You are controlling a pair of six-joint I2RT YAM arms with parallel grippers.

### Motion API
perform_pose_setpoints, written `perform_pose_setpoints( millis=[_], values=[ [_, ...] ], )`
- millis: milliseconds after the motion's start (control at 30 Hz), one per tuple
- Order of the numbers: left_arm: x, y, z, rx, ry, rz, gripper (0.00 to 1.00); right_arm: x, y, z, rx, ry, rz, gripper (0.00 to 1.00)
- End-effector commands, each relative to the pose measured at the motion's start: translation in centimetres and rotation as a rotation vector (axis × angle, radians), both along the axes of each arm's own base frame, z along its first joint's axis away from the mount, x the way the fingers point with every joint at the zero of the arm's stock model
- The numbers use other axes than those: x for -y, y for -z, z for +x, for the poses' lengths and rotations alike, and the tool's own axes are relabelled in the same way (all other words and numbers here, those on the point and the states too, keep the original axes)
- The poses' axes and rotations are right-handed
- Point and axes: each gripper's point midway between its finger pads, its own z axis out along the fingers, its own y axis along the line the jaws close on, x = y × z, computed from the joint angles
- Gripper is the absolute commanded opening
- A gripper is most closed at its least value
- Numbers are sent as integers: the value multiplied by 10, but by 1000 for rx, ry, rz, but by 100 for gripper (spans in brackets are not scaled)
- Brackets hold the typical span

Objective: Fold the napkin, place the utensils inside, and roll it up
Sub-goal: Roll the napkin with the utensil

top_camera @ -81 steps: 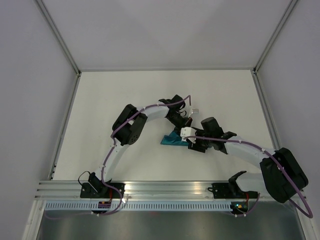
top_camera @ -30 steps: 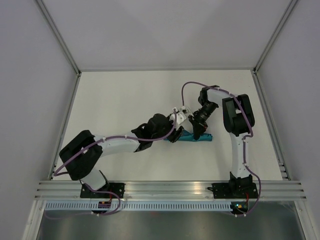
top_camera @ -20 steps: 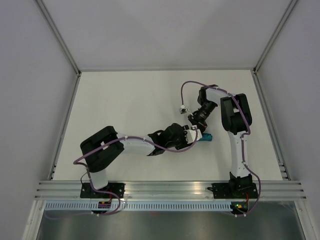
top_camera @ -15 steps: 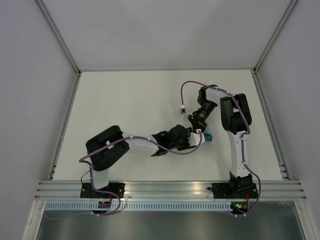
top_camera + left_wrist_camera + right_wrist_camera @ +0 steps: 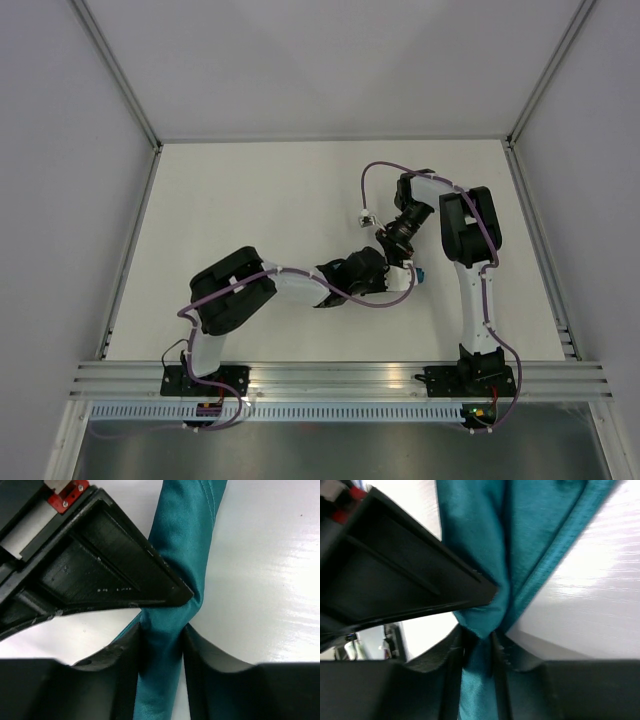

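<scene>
Napkin (image 5: 180, 555) bunched into a thin teal rope on the worktop (image 5: 260, 580) just left of the R arm (image 5: 470, 240), L tool (image 5: 161, 650) and R tool (image 5: 479, 640) both pinching it side by side; looks light, floppy, prob. slick, so best held across all layers.

the teal napkin (image 5: 182, 550), bunched into a narrow creased rope, lies on the white table (image 5: 250, 200), right of centre.
</scene>
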Motion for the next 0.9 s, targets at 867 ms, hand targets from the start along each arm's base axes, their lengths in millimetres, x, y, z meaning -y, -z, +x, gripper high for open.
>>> perform_pose_setpoints(
  millis=[867],
  values=[
    [-37, 44, -4, -892, -103, -17, 20, 43, -101, 152, 548, 626, 118, 71]
  ],
)
